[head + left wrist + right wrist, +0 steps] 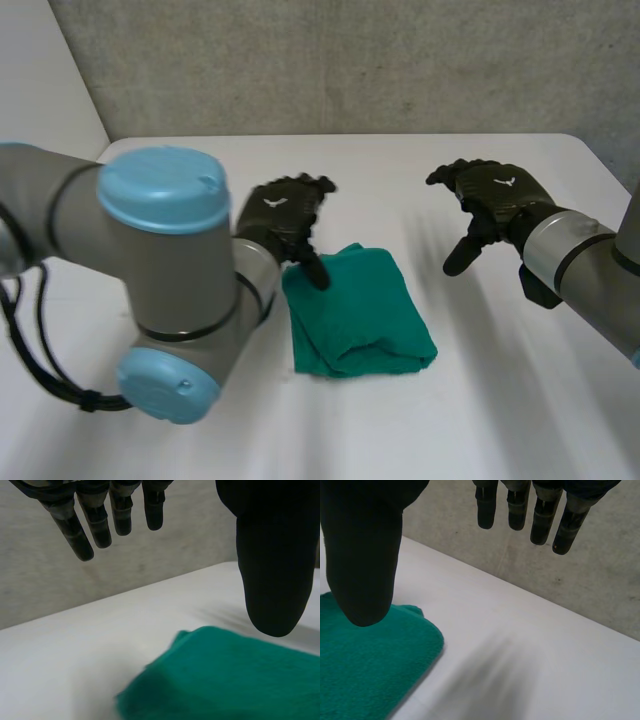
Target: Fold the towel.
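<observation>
A green towel (358,312) lies folded into a small thick square on the white table (450,420), near its middle. My left hand (283,222) hovers over the towel's far left corner, open, with its thumb pointing down at the cloth and nothing held. In the left wrist view the towel (235,680) lies below the thumb (272,575), apart from it. My right hand (490,205) hangs open above the bare table, to the right of the towel. The right wrist view has the towel's corner (365,670) under the thumb (362,560), with the fingers (540,515) held straight.
A grey wall (350,60) rises behind the table's far edge. My left arm's large joint (165,280) stands close to the towel's left side. Bare table spreads in front of and to the right of the towel.
</observation>
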{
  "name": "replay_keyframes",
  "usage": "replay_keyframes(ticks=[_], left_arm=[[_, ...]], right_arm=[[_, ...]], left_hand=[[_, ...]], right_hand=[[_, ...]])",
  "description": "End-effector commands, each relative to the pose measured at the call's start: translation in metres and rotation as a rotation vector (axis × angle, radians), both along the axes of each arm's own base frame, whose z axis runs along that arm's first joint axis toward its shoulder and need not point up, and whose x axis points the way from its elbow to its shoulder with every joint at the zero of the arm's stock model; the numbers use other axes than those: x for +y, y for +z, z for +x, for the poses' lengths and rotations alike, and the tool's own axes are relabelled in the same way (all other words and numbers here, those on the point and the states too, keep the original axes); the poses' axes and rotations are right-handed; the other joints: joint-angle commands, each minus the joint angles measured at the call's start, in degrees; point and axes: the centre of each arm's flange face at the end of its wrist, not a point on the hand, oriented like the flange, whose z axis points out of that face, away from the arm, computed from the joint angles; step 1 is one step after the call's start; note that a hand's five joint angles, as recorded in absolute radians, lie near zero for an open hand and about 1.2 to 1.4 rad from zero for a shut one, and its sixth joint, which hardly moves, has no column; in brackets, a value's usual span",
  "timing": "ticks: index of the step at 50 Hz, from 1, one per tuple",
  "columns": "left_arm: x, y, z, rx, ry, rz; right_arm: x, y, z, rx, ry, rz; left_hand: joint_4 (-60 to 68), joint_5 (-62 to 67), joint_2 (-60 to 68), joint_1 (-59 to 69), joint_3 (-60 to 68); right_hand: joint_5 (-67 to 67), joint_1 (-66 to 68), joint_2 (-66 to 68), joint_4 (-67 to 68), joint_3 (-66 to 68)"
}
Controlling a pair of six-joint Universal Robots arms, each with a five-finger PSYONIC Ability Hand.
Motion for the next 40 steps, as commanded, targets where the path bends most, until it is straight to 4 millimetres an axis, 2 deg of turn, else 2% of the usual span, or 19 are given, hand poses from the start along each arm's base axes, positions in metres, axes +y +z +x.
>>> replay_keyframes(ticks=[1, 4, 7, 9, 11, 12, 14, 16, 18, 19, 23, 30, 31, 34, 35, 37, 38, 39, 40], left_arm=[[0.007, -0.045, -0.023, -0.037, -0.063, 0.086], [0.007, -0.064, -0.018, -0.087, -0.030, 0.121], [0.007, -0.070, -0.011, -0.122, 0.011, 0.132], [0.006, -0.073, -0.007, -0.137, 0.033, 0.136], [0.005, -0.076, -0.001, -0.158, 0.061, 0.143], [0.001, -0.083, 0.013, -0.200, 0.101, 0.164], [-0.001, -0.087, 0.019, -0.229, 0.111, 0.176], [0.000, -0.089, 0.025, -0.275, 0.107, 0.176], [0.002, -0.092, 0.027, -0.305, 0.096, 0.172], [0.003, -0.093, 0.028, -0.317, 0.094, 0.172], [0.007, -0.099, 0.031, -0.361, 0.075, 0.174], [0.005, -0.089, 0.028, -0.340, 0.074, 0.148], [0.003, -0.076, 0.026, -0.312, 0.075, 0.119], [-0.001, -0.055, 0.022, -0.268, 0.078, 0.074], [-0.004, -0.039, 0.021, -0.235, 0.084, 0.038], [-0.007, -0.021, 0.021, -0.198, 0.091, 0.002], [-0.009, -0.010, 0.021, -0.177, 0.098, -0.020], [-0.011, 0.002, 0.022, -0.156, 0.104, -0.044], [-0.012, 0.014, 0.024, -0.134, 0.113, -0.066]], right_arm=[[-0.004, -0.012, 0.001, 0.018, 0.004, 0.027], [-0.011, -0.030, 0.005, 0.035, 0.011, 0.072], [-0.010, -0.042, 0.010, 0.041, 0.030, 0.103], [0.001, -0.053, 0.028, 0.048, 0.099, 0.128], [0.005, -0.056, 0.034, 0.052, 0.120, 0.134], [0.015, -0.070, 0.049, 0.067, 0.176, 0.164], [0.017, -0.075, 0.052, 0.072, 0.185, 0.172], [0.020, -0.091, 0.062, 0.090, 0.211, 0.204], [0.019, -0.095, 0.063, 0.095, 0.208, 0.210], [0.018, -0.104, 0.063, 0.109, 0.206, 0.226], [0.013, -0.109, 0.062, 0.134, 0.200, 0.218], [0.008, -0.103, 0.056, 0.159, 0.155, 0.184], [0.007, -0.095, 0.055, 0.155, 0.146, 0.165], [0.007, -0.075, 0.053, 0.137, 0.127, 0.113], [0.008, -0.059, 0.052, 0.116, 0.113, 0.072], [0.008, -0.042, 0.049, 0.096, 0.093, 0.027], [0.006, -0.025, 0.047, 0.074, 0.067, -0.029], [0.006, -0.025, 0.047, 0.074, 0.067, -0.029], [0.004, -0.016, 0.043, 0.064, 0.043, -0.061]], left_hand=[[0.3, 0.2, 0.3, 0.9, -0.6], [0.1, 0.0, 0.1, 0.7, -0.8], [-0.2, -0.3, -0.2, 0.4, -1.1], [-0.4, -0.5, -0.4, 0.2, -1.3], [-0.7, -0.8, -0.7, -0.1, -1.6], [-0.7, -0.8, -0.7, -0.1, -1.6], [-0.7, -0.8, -0.7, -0.1, -1.6], [-0.9, -1.0, -0.9, -0.3, -1.8], [-1.2, -1.3, -1.2, -0.6, -2.1], [-1.4, -1.5, -1.4, -0.8, -2.3], [-1.6, -1.7, -1.5, -1.0, -2.4], [-1.7, -1.8, -1.7, -1.1, -2.6], [-1.7, -1.8, -1.7, -1.1, -2.6], [-1.7, -1.8, -1.7, -1.1, -2.6], [-1.7, -1.8, -1.7, -1.1, -2.6], [-1.7, -1.8, -1.7, -1.1, -2.6], [-1.7, -1.8, -1.7, -1.1, -2.6], [-1.7, -1.8, -1.7, -1.1, -2.6], [-1.7, -1.8, -1.7, -1.1, -2.6]], right_hand=[[-3.3, -0.7, -2.5, -3.1, -1.6], [-3.3, -0.7, -2.5, -3.1, -1.6], [-3.3, -0.7, -2.5, -3.1, -1.6], [-3.3, -0.7, -2.5, -3.1, -1.6], [-3.3, -0.7, -2.5, -3.1, -1.6], [-3.3, -0.7, -2.5, -3.1, -1.6], [-3.3, -0.7, -2.5, -3.1, -1.6], [-3.3, -0.7, -2.5, -3.1, -1.6], [-3.3, -0.7, -2.5, -3.1, -1.6], [-3.3, -0.7, -2.5, -3.1, -1.6], [-3.3, -0.7, -2.5, -3.1, -1.6], [-3.3, -0.7, -2.5, -3.1, -1.6], [-3.3, -0.7, -2.5, -3.1, -1.6], [-3.3, -0.7, -2.5, -3.1, -1.6], [-3.3, -0.7, -2.5, -3.1, -1.6], [-3.3, -0.7, -2.5, -3.1, -1.6], [-3.3, -0.7, -2.5, -3.1, -1.6], [-3.3, -0.7, -2.5, -3.1, -1.6], [-3.3, -0.7, -2.5, -3.1, -1.6]])
